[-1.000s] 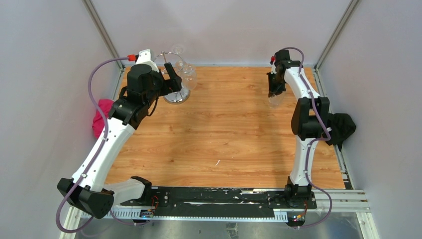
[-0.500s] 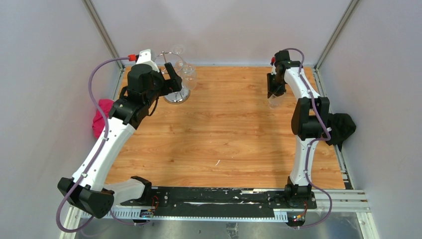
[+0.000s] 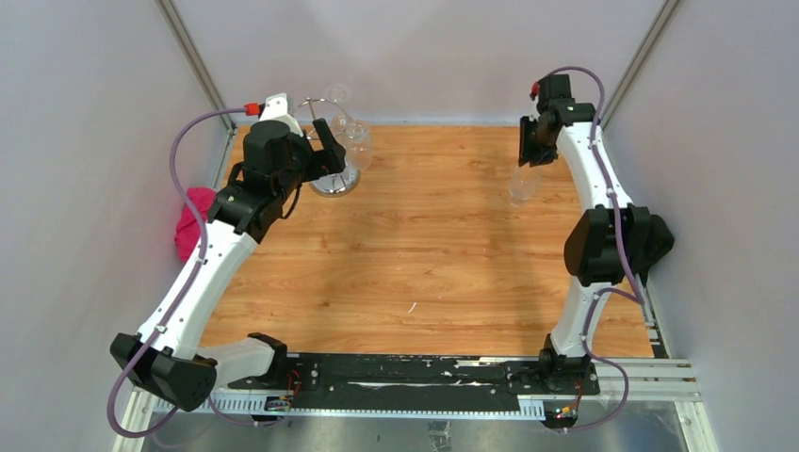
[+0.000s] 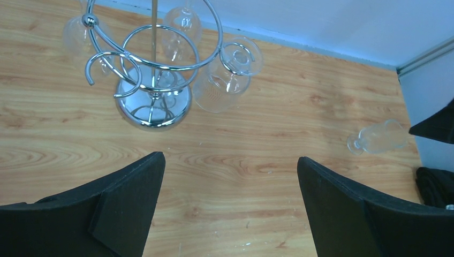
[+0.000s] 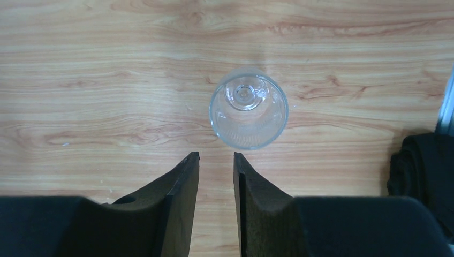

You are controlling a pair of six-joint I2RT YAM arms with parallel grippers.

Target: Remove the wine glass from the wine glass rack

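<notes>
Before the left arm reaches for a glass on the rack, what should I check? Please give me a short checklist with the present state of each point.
1. The left gripper is open: ok.
2. Nothing is held in it: ok.
3. A hanging wine glass is on the wine glass rack: ok.
4. That glass sits between the left jaws: not ok, it lies beyond them.
5. The right gripper is clear of the standing glass on the table: ok, they are apart.
6. The rack rests on its round base: ok.

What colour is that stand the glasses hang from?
Shiny silver chrome; the stand shows best in the left wrist view.
</notes>
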